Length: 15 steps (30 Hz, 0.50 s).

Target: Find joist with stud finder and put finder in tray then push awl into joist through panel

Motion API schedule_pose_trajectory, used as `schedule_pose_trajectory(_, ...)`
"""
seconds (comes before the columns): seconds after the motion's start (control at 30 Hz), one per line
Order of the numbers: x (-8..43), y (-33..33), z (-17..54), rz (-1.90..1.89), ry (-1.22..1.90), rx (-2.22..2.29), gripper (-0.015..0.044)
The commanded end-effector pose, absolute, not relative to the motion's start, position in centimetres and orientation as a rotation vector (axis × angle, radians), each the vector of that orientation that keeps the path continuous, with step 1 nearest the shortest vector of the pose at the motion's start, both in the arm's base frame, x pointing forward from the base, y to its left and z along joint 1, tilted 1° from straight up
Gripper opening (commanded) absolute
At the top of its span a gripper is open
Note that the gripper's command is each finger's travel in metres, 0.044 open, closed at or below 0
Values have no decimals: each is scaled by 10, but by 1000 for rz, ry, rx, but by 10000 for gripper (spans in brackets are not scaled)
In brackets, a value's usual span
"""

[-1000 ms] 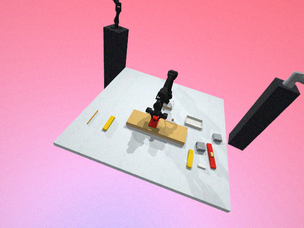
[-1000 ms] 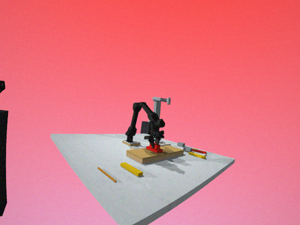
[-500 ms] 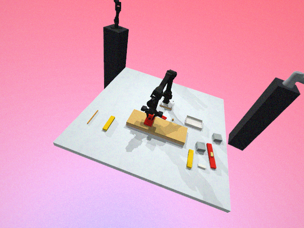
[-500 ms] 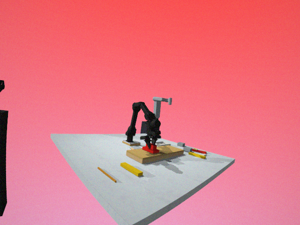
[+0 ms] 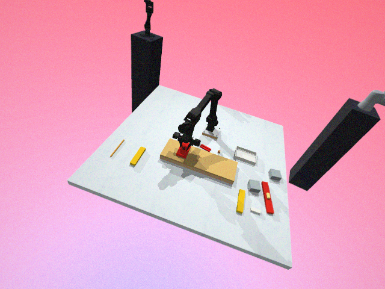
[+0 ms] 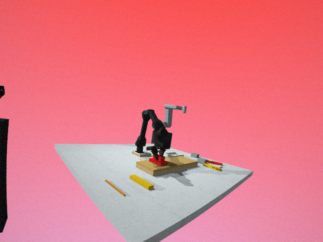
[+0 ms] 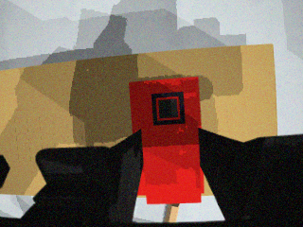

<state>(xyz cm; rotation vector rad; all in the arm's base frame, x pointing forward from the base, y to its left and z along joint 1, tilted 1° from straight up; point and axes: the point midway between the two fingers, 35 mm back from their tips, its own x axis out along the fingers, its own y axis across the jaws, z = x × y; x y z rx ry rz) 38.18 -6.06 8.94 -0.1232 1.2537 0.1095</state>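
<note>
While the gripper pinched the red stud finder over the floor panel, the tray sat approx. right of ctr. in the top view.

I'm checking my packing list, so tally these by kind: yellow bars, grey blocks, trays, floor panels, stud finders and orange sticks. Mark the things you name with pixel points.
Yellow bars (image 5: 138, 156) (image 5: 240, 201) (image 6: 141, 182) (image 6: 212, 167): 2
Grey blocks (image 5: 254, 185) (image 5: 275, 174) (image 6: 195, 155) (image 6: 202, 160): 2
Tray (image 5: 246, 149) (image 6: 172, 153): 1
Floor panel (image 5: 214, 163) (image 6: 183, 162) (image 7: 43, 128): 1
Stud finder (image 5: 182, 152) (image 6: 160, 162) (image 7: 166, 172): 1
Orange stick (image 5: 117, 148) (image 6: 114, 187): 1
Total: 8
</note>
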Motion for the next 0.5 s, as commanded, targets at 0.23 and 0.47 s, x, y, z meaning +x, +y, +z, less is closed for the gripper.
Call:
schedule_pose_trajectory(0.23,386,-94,91,102,1255,-125,0)
schedule_pose_trajectory(0.47,389,-114,92,100,1255,-127,0)
